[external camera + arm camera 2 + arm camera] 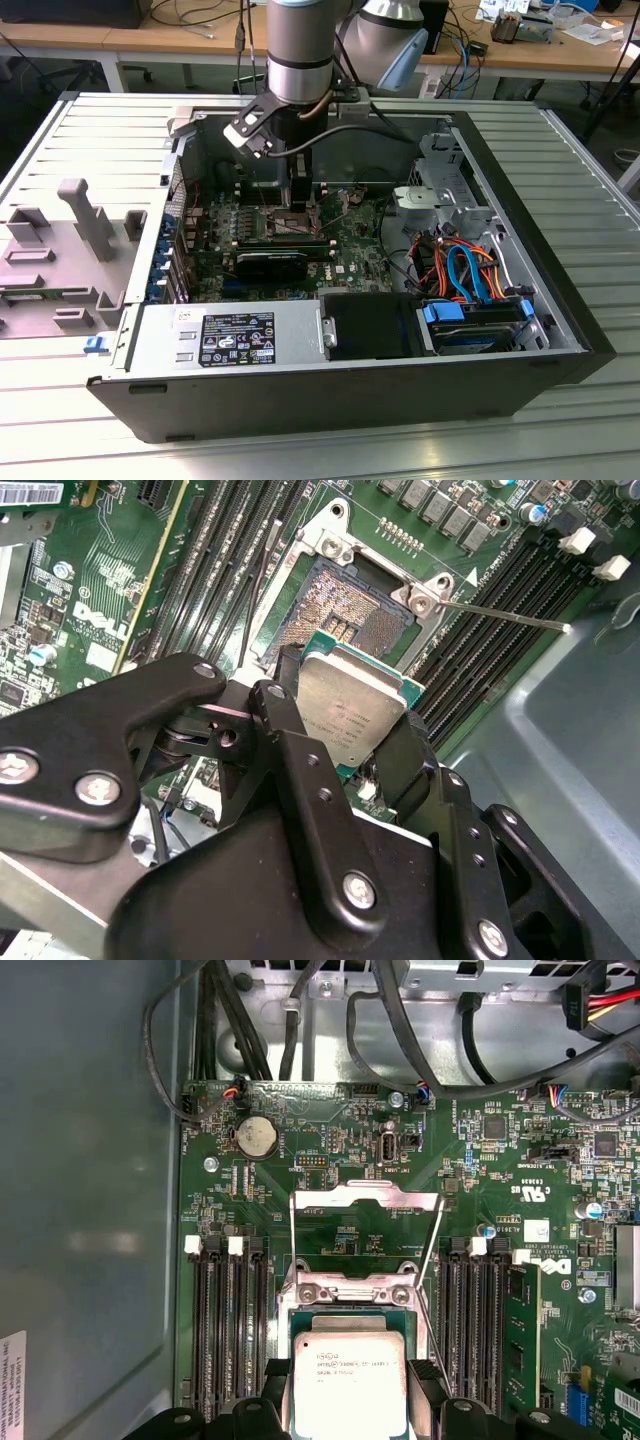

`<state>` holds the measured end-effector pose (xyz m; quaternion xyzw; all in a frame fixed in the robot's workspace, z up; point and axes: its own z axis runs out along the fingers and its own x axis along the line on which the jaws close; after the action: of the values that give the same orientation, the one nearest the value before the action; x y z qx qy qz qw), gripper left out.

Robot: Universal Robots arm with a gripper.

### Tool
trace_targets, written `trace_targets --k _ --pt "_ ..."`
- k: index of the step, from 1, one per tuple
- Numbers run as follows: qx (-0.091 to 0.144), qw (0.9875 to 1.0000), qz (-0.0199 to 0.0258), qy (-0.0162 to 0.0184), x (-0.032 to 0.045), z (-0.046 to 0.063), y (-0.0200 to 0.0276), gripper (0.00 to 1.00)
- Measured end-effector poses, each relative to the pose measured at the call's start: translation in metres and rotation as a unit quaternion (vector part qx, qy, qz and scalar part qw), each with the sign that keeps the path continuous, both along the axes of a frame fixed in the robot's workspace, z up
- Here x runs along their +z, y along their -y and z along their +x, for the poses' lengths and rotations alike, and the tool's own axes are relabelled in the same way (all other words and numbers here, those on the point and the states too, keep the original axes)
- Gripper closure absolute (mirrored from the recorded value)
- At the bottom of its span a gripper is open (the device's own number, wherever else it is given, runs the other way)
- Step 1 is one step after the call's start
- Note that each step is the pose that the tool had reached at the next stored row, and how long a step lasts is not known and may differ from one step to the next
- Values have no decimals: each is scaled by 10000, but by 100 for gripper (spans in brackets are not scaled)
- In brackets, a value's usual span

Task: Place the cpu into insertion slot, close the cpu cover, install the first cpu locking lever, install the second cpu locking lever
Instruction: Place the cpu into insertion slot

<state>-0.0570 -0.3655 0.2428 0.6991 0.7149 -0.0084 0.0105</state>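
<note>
My gripper (345, 725) is shut on the cpu (350, 702), a small square chip with a dull silver top, pinched at two opposite edges by the black fingers (283, 702). The chip hangs tilted just above the insertion slot (345, 605), whose pin field lies bare. In the first wrist view the cpu (348, 1380) sits between the fingers (425, 1385), and the cpu cover (365, 1202) stands swung open beyond the slot. Thin wire locking levers (430, 1250) are raised on both sides of the slot. In the exterior view the gripper (300, 205) is low over the motherboard (355, 255).
The motherboard lies in an open computer case (560, 330) on a slatted metal table. Black memory slots (225, 1330) flank the socket, with one memory stick (520, 1330) fitted. A power supply (230, 335), a drive bay with blue and orange cables (465, 275) and loose black cables (250, 1040) crowd the case.
</note>
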Motion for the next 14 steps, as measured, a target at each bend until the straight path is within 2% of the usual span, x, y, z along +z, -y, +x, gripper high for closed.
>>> trace_targets --k 14 --pt "0 10000 0 0 -26 0 0 46"
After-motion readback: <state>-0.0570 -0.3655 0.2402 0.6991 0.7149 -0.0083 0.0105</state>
